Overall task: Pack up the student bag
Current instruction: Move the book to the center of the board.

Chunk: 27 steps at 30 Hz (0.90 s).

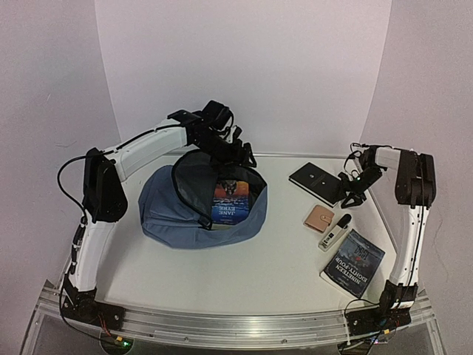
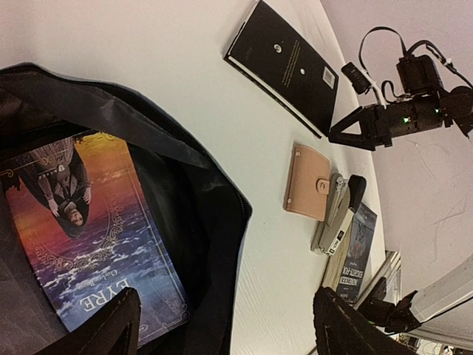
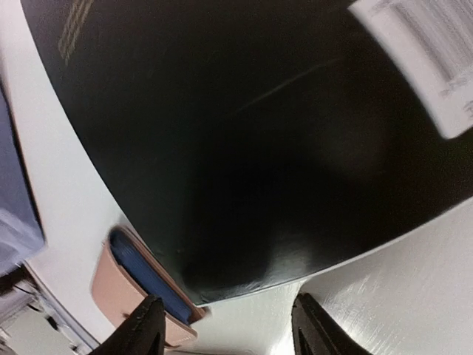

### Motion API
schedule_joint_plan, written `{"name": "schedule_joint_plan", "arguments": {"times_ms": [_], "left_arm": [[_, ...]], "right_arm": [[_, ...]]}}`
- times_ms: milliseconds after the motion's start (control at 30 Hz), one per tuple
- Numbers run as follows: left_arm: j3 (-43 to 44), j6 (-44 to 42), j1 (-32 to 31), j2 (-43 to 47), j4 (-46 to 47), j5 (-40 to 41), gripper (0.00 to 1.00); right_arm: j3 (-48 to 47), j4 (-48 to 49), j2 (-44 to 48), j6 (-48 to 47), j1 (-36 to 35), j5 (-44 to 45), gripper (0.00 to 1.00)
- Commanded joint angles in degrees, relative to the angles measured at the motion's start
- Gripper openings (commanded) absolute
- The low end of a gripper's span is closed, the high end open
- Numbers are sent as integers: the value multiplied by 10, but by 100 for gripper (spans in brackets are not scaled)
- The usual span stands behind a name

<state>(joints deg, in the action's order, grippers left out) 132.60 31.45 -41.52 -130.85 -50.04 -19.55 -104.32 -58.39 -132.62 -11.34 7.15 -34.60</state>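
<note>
Lying open, student bag (image 1: 194, 218): slate-blue and slumped, it is set on the left half of the table (image 1: 281, 274), with its mouth turned up and its dark lining (image 2: 214, 244) shown.
Inside the bag: a paperback lettered "Jane Eyre" (image 1: 229, 200) is laid flat in the opening, cover up.
Left gripper (image 2: 229, 333): it is held over the far rim of the bag, above the book. The fingers (image 2: 111, 325) are spread wide and nothing is pinched between them.
Right gripper (image 3: 229, 329): it is lowered at the near right corner of a black book (image 1: 318, 179). The fingers (image 3: 144, 325) are seen apart, with bare table between them. Contact with the cover cannot be told.
Black book: it is laid flat near the far edge, on the right side of the table.
Pink wallet (image 1: 320, 217): it is placed just nearer than the black book and close to it.
Small white-and-black device (image 1: 335, 231): it lies just beside the wallet, on the side toward the right edge.
"Nineteen Eighty-Four" paperback (image 1: 353, 262): it is laid toward the near right corner, next to the device.
</note>
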Motion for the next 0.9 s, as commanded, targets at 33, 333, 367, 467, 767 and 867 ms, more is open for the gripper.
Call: {"name": "schedule_joint_plan", "arguments": {"times_ms": [33,333,367,467,767,867], "left_arm": [[-15,-8,2,54,1,16,80],[-39,-10,2,75,-13,26,81],[-42,-10,2,75,-13,26,81],[-45,-9,2,74,-14,26,81],[-32,-9,2,62,-26,25,81],[-29,-11,2,57,-26,17,81]], "right_arm": [[2,51,-6,61,12,-32,66],[-116,52,3,-66,19,96,95],[-144,52,-8,-67,19,98,96],[-208,53,-56,-54,19,93,98],[-298,62,-153,-46,-5,30,96],[-295,61,-160,-51,-14,11,90]]}}
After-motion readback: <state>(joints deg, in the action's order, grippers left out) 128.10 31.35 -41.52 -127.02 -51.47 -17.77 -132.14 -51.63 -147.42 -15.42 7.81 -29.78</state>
